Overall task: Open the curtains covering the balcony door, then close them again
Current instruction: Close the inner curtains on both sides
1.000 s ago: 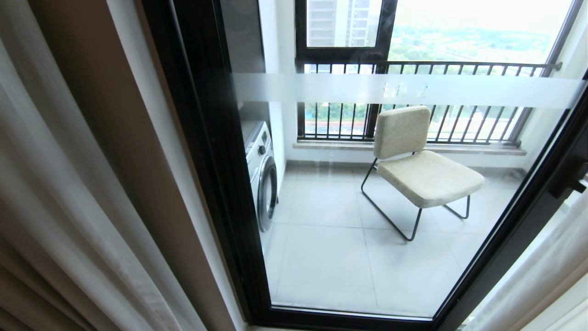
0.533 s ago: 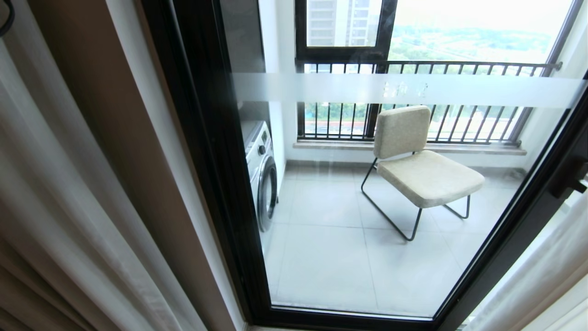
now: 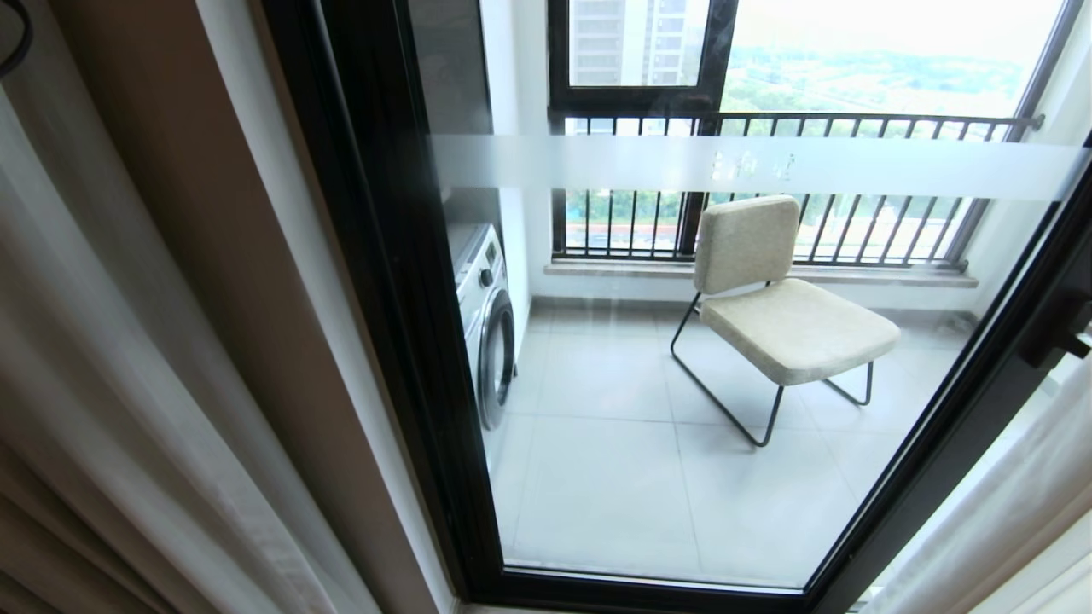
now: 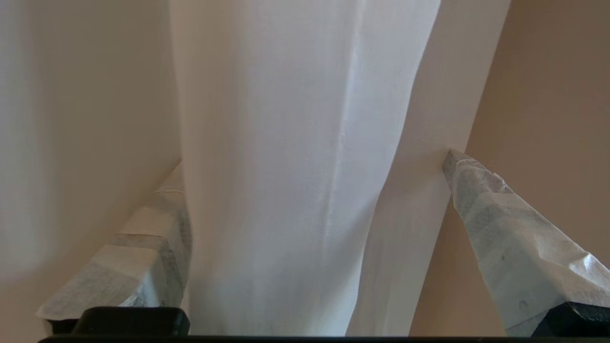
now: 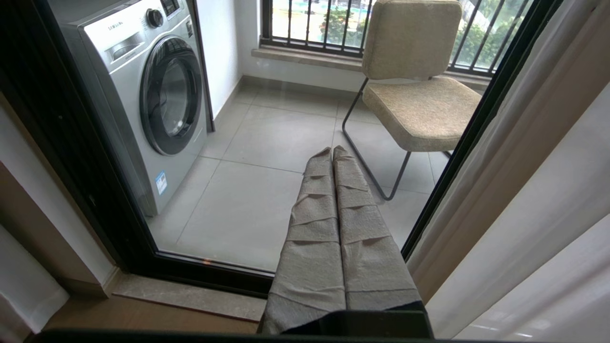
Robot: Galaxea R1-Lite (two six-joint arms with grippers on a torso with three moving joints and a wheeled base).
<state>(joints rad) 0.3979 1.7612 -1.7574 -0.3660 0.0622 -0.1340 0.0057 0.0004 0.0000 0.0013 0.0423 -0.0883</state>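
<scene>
Two layers, head view: thick beige-grey woven curtains (image 3: 51, 546) and thin white sheer curtains (image 3: 111, 358) hang gathered at 9 o'clock; more sheer at 4 o'clock.
Door: black-framed glass balcony door (image 3: 401, 341) with frosted band stands uncovered, so I judge the closing step is in hand.
Left wrist view: left gripper (image 4: 310, 205) spread wide, a fold of white sheer between its taped fingers (image 4: 500, 238), not pinched.
Next move: clamp on the fold, then draw it across the glass.
Right wrist view: right gripper (image 5: 332, 152) clenched on nothing, idle near 6 o'clock.
Around: silver washing machine (image 5: 143, 95), beige padded chair (image 5: 419, 105), both beyond the glass, no obstacle.
</scene>
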